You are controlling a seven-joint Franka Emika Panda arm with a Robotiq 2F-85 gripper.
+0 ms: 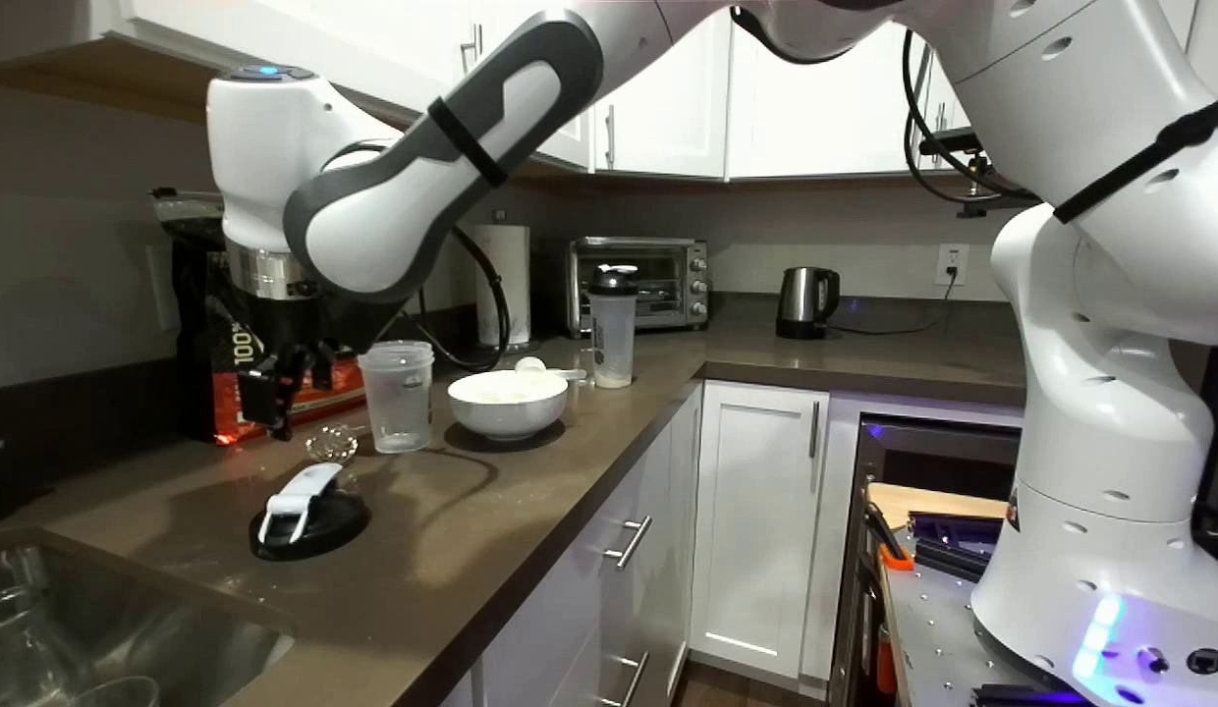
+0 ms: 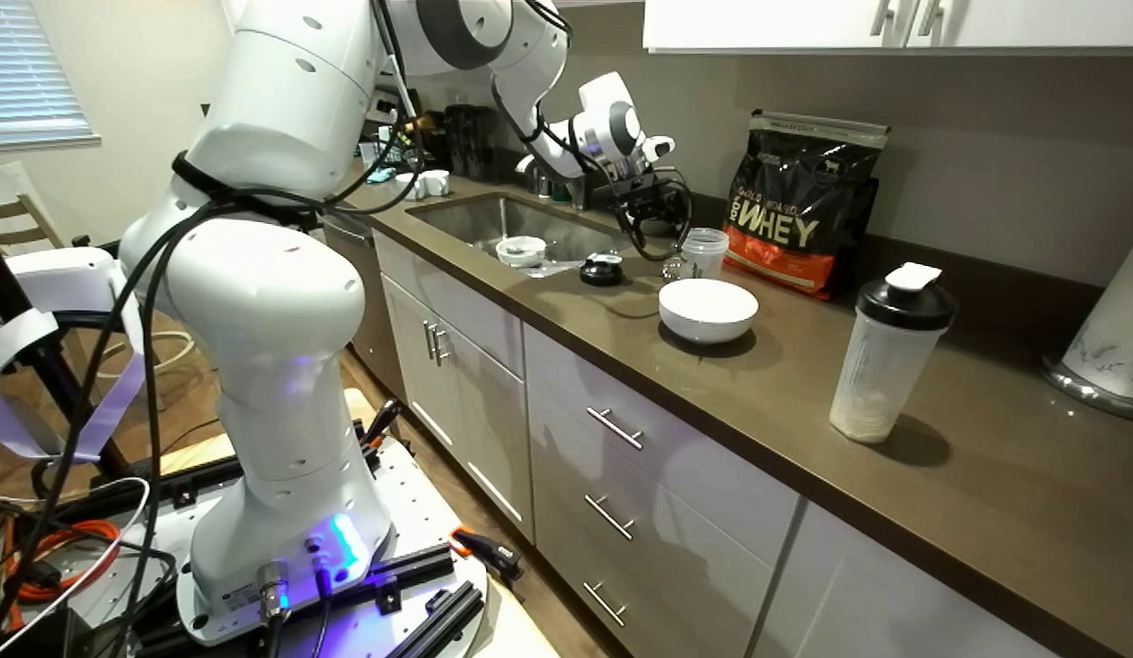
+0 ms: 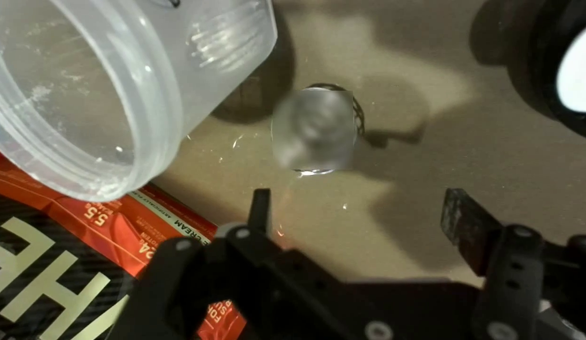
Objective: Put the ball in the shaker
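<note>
The ball (image 1: 332, 444) lay on the counter (image 1: 413, 550), just left of the shaker (image 1: 397, 398) in an exterior view. The gripper (image 3: 357, 208) gaped, holding nothing. The ball was probably light, springy and quick to roll; its middle seemed the safest hold.

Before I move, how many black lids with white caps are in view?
2: the loose lid on the counter near the ball, and the fitted lid on the tall bottle. Others could be hidden.

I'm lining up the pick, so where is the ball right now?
In an exterior view, the ball is on the counter, left of the picture's centre, immediately left of the shaker and just beyond the black lid.
</note>
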